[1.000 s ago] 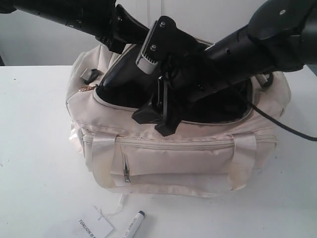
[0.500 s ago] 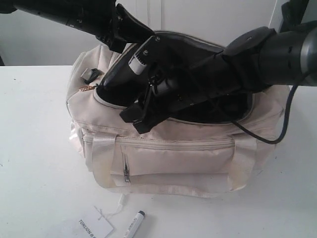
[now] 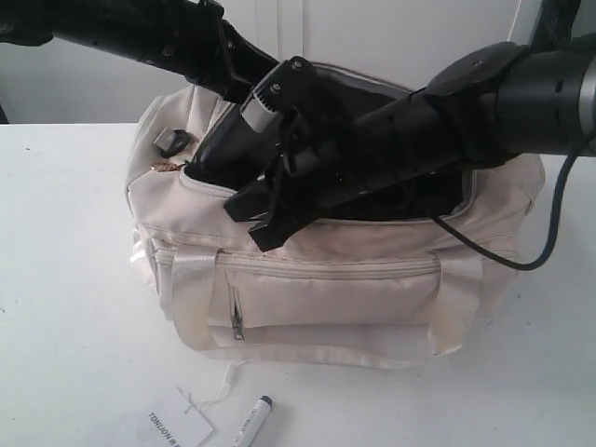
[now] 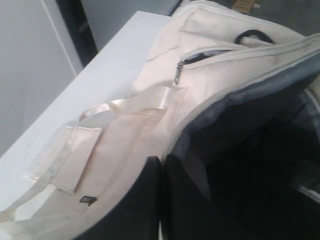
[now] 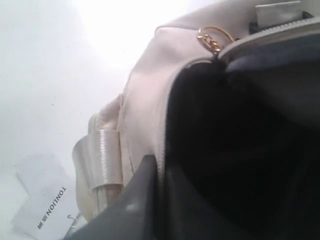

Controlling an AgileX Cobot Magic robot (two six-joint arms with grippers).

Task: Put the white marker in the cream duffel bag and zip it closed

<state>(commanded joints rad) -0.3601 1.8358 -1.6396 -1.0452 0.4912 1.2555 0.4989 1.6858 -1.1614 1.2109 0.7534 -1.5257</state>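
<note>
You are at what looks like a robot test bench rather than a home or shop: a bare white table (image 3: 56, 279) set against plain white wall panels (image 3: 400, 42), black robot arms (image 3: 531, 88) reaching over it, and a loose black cable (image 3: 560, 200) trailing from one.

The left arm (image 3: 130, 33) reaches in from the upper left and slopes downward. The left gripper (image 4: 161, 200) has its jaws pressed together. The right arm (image 3: 521, 93) comes from the right and crosses the middle, wrist angled down-left. The right gripper (image 3: 263, 223) is clamped tight.
</note>
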